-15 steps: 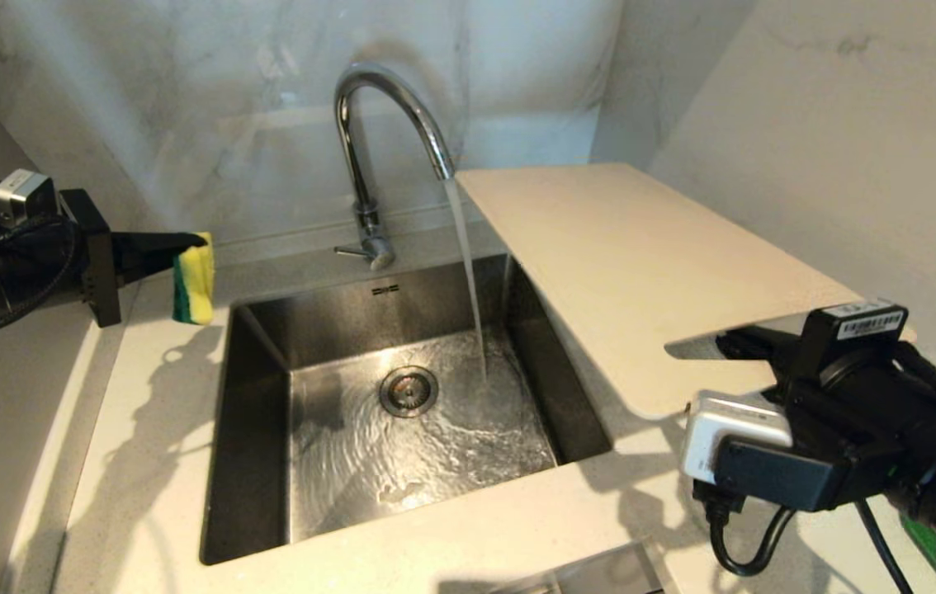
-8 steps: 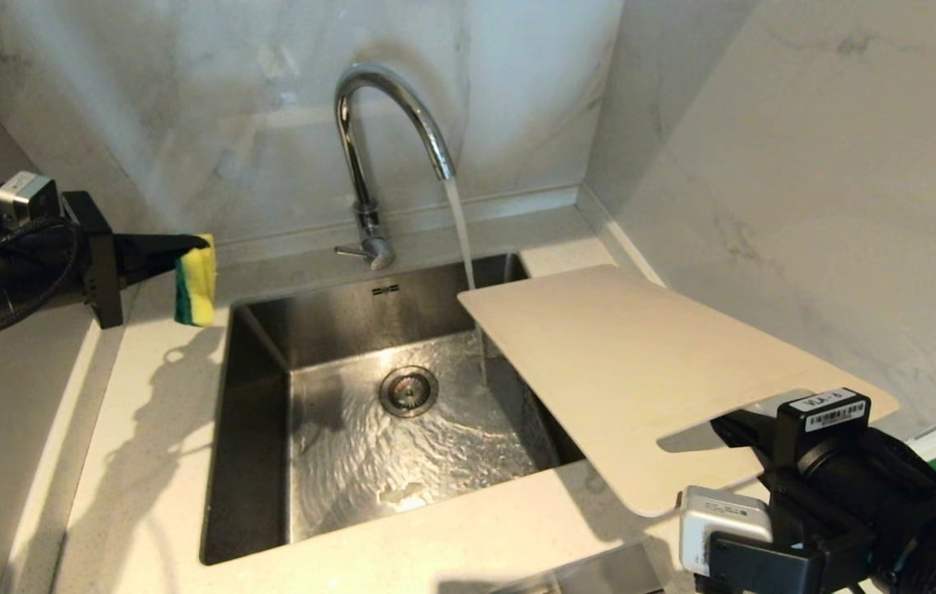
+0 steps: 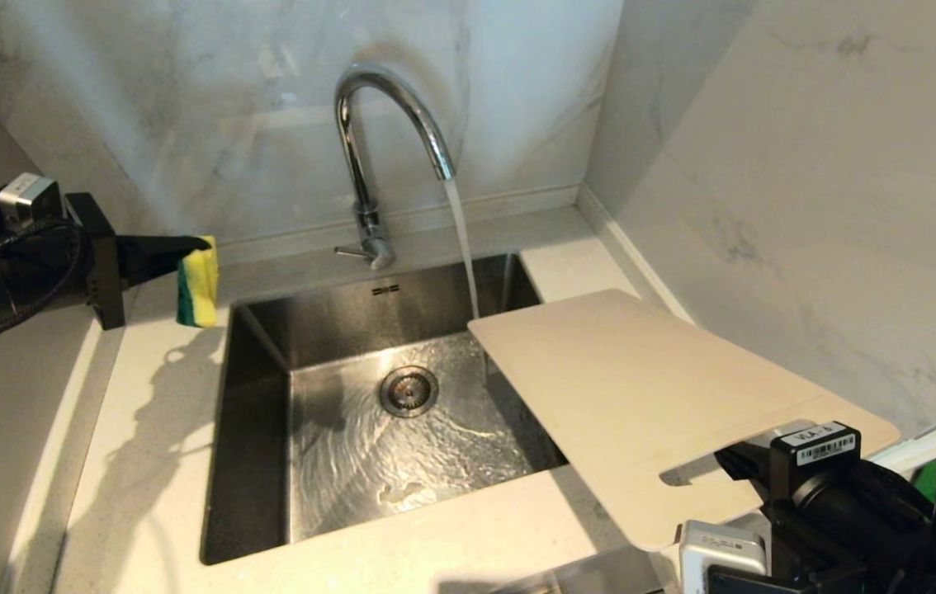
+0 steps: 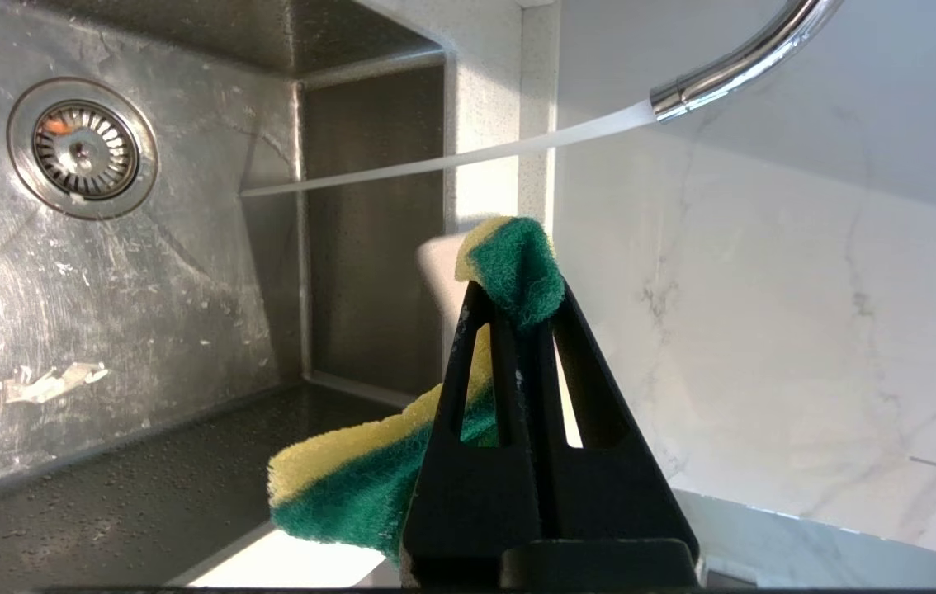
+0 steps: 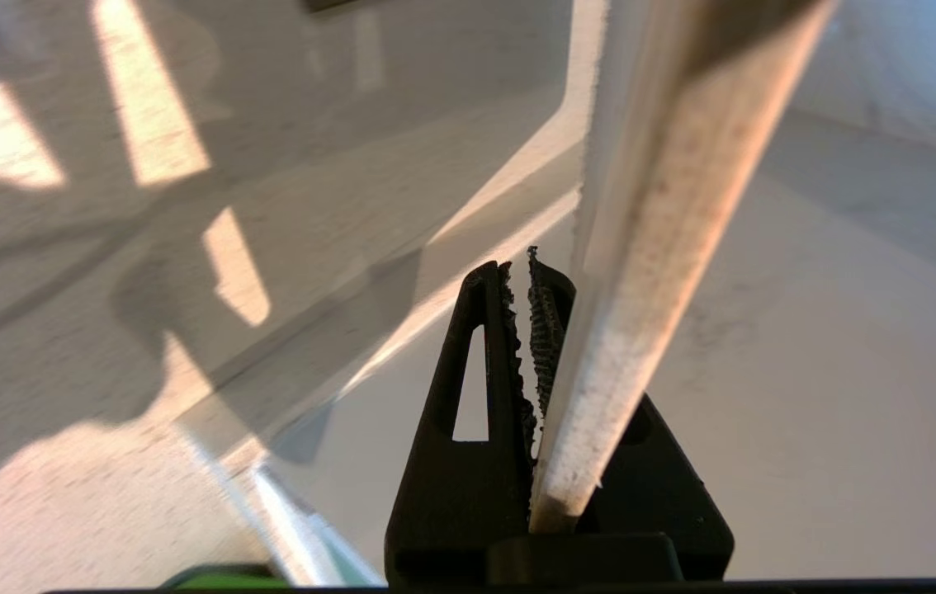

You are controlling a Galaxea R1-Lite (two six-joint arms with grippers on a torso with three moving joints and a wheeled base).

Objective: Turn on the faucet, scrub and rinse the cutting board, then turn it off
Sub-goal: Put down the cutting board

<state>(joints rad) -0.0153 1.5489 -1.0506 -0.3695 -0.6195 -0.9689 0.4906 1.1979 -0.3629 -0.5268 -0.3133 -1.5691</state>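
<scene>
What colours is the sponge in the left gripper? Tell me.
The sponge is yellow with a dark green scouring layer, best seen in the left wrist view.

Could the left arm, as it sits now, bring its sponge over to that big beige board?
Probably yes. The left hand clamps the yellow-green sponge left of the steel sink; only open basin and running water separate it from the beige plastic cutting board, held by the right hand.

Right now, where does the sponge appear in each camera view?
Head view: sponge at left, above the counter beside the sink, pinched by the left end effector.
Left wrist view: centre bottom, between the black fingers.
Right wrist view: not in it.
Shared landmark: the running faucet.
</scene>
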